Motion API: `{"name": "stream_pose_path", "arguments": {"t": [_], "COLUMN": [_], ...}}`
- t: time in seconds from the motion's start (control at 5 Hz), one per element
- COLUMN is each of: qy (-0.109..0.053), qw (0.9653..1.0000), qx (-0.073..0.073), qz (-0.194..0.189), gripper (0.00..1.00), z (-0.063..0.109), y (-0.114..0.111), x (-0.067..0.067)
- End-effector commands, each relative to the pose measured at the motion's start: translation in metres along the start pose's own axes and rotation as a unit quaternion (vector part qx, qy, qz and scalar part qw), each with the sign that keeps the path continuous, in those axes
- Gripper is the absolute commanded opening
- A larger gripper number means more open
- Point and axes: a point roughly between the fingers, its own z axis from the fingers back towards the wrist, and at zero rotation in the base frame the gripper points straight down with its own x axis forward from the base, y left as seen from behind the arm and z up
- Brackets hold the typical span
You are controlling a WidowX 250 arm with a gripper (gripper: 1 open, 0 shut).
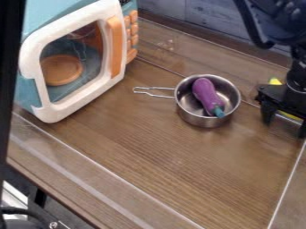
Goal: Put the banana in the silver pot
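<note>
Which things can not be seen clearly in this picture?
- Small yellow banana: only a sliver shows; the black gripper covers the rest.
- Black gripper: cut by the right edge; dark, jaws unclear.
- Purple eggplant in the round silver pot: its underside is hidden by the pot wall.

Silver pot (pixel 206 101) interior obstructed by eggplant (pixel 209 94). Microwave (pixel 74 55) blocks the 10 o'clock sector. Worktop (pixel 143 161) clear from 5 through 8 o'clock of the pot; approach unobstructed there.
</note>
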Motion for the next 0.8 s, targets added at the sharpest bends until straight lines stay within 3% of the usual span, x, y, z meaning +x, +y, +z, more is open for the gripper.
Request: {"name": "stream_pose_path", "arguments": {"t": [0.0, 0.6], "qy": [-0.010, -0.019], "qw": [0.9999, 0.9998], "qx": [-0.003, -0.002], "qz": [0.001, 0.008], "gripper": [1.00, 1.00], "z": [0.0035, 0.0040], "y": [-0.0040, -0.0036], "x": [0.0007, 0.0010]}}
